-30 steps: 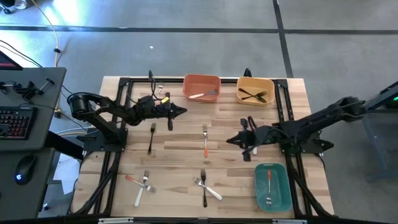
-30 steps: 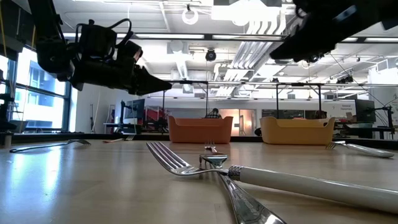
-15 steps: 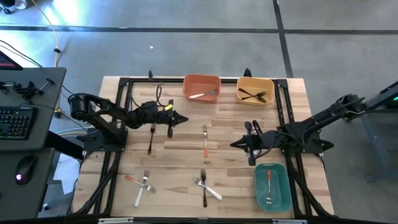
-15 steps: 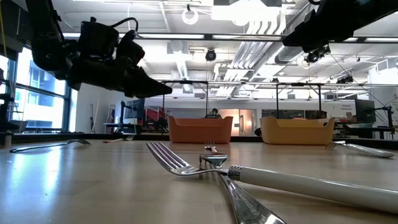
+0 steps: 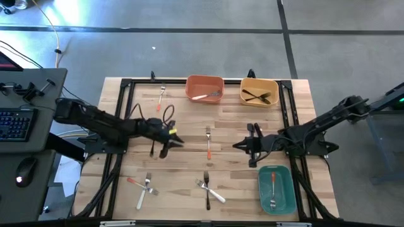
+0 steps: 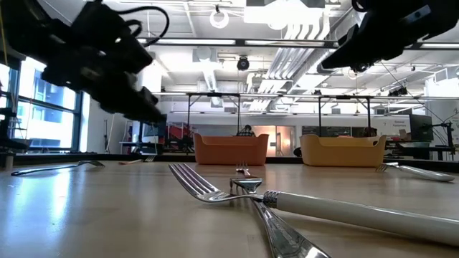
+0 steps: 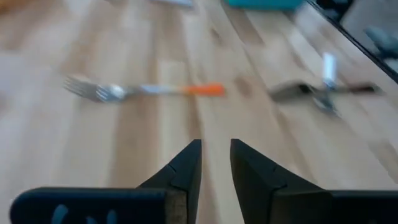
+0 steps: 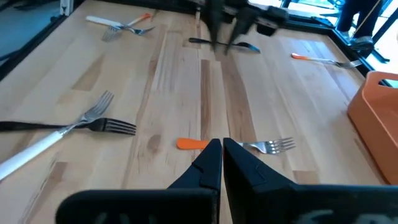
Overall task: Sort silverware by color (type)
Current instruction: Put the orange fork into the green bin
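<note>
**Forks still scattered, left gripper low over black fork**

Loose forks on the wooden table (image 5: 189,189): a black-handled fork (image 5: 153,141) at about 9 o'clock from table centre, a red-orange fork (image 5: 208,142) at the centre, another red-orange fork (image 5: 161,97) up at 11 o'clock by the back rail. Front edge: a red-orange and white crossed pair (image 5: 143,186) at 7 o'clock, and a white and black crossed pair (image 5: 208,189) at 6 o'clock, touching.

Already binned: white fork (image 5: 205,96) in the orange bin (image 5: 204,81) at 12 o'clock, two black forks (image 5: 257,96) in the yellow bin (image 5: 259,82) at 1 o'clock, red-orange fork (image 5: 273,188) in the teal bin (image 5: 276,189) at 5 o'clock.

Left gripper (image 5: 165,147) sits just beside the black-handled fork, on its 3 o'clock side; its wrist view shows the fingers (image 7: 186,169) slightly apart with nothing between them, the centre red-orange fork ahead. Contact with the black fork: cannot tell.

Right gripper (image 5: 240,145) hovers at 3 o'clock from centre, just above the teal bin, tips toward the centre fork. Fingers pressed together, empty (image 8: 221,155).

Keyboard (image 5: 14,124) on a desk left of the table.
</note>
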`<state>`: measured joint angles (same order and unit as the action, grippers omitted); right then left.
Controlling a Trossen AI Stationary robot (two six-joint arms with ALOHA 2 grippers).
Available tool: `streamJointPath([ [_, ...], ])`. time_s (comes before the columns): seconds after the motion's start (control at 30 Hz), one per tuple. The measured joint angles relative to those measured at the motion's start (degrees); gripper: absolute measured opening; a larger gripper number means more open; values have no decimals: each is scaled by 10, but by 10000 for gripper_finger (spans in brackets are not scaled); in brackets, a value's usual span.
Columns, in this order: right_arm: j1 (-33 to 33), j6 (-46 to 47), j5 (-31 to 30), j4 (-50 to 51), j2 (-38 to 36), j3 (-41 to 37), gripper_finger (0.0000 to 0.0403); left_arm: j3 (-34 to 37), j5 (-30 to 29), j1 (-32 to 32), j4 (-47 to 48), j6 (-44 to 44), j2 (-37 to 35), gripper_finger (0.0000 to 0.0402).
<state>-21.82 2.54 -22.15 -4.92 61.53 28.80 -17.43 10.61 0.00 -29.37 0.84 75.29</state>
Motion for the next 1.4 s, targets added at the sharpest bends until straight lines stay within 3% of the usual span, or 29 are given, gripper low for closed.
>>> streamJointPath([
  [0.3, 0, 0, -1, -31, 34, 0, 0, -18, -108, -161, 177, 73, -41, 80],
  [0.63, 0, 5, -1, -42, 60, 0, 0, -162, -195, -314, 456, 167, -40, 81],
  [0.8, 0, 20, 0, -47, 77, 0, 0, -223, -217, -378, 558, 277, -26, 104],
  [0.93, 0, 20, 0, -51, 87, 0, 0, -246, -217, -424, 597, 364, 2, 138],
  [1.13, 0, 20, 0, -57, 90, 0, 0, -257, -217, -477, 593, 397, 58, 180],
  [1.4, 0, 20, 0, -57, 90, 0, 0, -291, -210, -508, 595, 432, 122, 193],
])
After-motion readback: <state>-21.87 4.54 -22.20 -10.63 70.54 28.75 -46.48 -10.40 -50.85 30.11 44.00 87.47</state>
